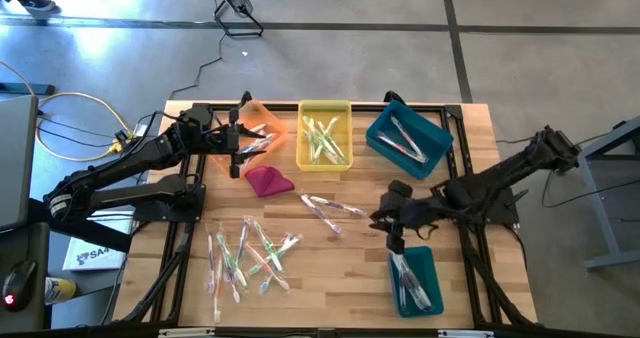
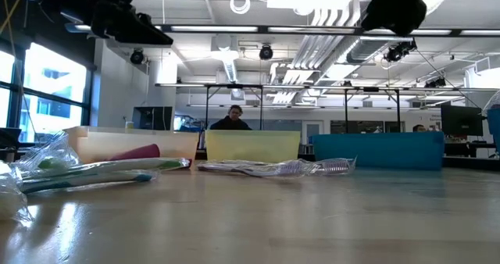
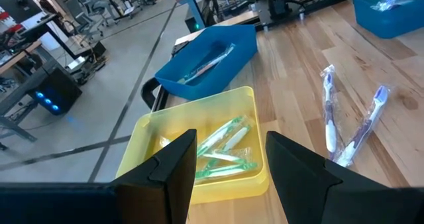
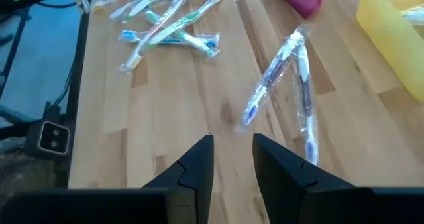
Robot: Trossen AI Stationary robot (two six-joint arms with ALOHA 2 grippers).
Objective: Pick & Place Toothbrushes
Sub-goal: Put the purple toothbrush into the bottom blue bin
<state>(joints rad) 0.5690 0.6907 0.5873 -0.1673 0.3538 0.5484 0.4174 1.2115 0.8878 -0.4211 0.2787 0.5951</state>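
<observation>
A heap of wrapped toothbrushes lies on the wooden table near its near-left edge. Two wrapped blue-purple toothbrushes lie mid-table. Green ones lie in the yellow bin, and others lie in the two teal bins. My left gripper hovers open beside the orange bin, looking toward the yellow bin. My right gripper hovers with a narrow gap just right of the two mid-table toothbrushes, holding nothing.
A magenta cloth lump lies between the orange bin and the heap. The bins line the far edge, and one teal bin sits near the right front corner. Bare wood shows between the heap and the right gripper. A person sits far behind the table.
</observation>
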